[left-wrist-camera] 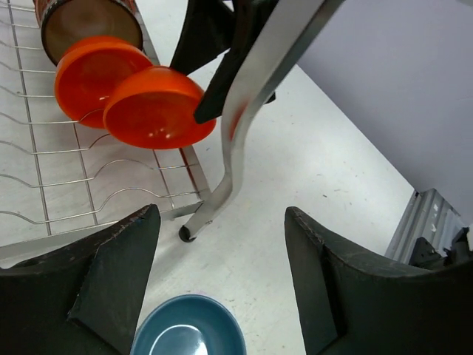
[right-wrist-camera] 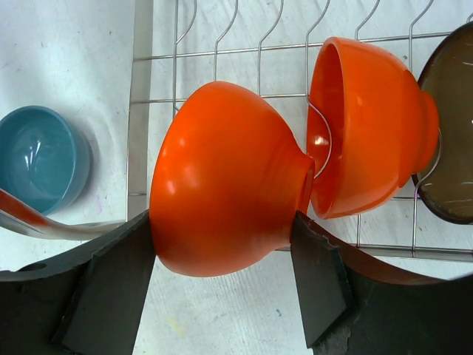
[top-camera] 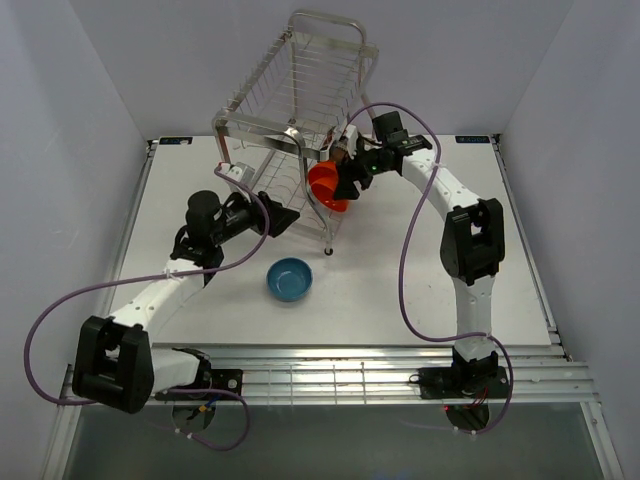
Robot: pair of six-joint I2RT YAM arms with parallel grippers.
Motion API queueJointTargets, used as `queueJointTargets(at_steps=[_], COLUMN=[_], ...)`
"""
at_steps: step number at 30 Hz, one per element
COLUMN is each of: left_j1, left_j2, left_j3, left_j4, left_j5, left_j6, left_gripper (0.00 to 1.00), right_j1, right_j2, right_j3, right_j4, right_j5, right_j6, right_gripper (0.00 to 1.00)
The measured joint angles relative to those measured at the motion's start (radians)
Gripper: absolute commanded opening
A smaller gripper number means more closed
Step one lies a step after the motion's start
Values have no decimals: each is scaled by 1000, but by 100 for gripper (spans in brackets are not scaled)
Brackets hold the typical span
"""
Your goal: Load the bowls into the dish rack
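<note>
Top external view: my left tool (top-camera: 285,220), fingers apart, hovers before the tall silver wire dish rack (top-camera: 300,90), near the small round blue bowl (top-camera: 289,279) on the white tabletop (top-camera: 360,310). My right tool (top-camera: 345,185) clamps a plain orange bowl (top-camera: 326,187) at the rack's lower tier. Pushed further, I judge it could slip, or knock the slotted second orange bowl (right-wrist-camera: 369,126) loose.

Top external: fixed high at the near edge, angled down across the whole white worktop (top-camera: 350,310) toward the tall silver wire dish rack (top-camera: 300,90).
Left wrist: low, near, facing the rack's lower tier.
Right wrist: closest, looking down on that tier.
Shared by all: small round blue bowl (top-camera: 289,279), plain orange bowl (right-wrist-camera: 229,185).
</note>
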Motion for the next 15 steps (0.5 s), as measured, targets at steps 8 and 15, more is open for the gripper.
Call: queueJointTargets(at_steps=[8,15], left_j1=[99,238], left_j2=[-82,-81], left_j3=[27,62], left_j4=[-80,-106], left_j5=[30,62], left_j6=[-68,-100], left_gripper=[79,79], right_j1=[4,7], right_j2=[3,18], right_j3=[0,0], right_j4=[2,18], right_j5=[1,9], right_j6=[-14,-52], right_gripper=[8,9])
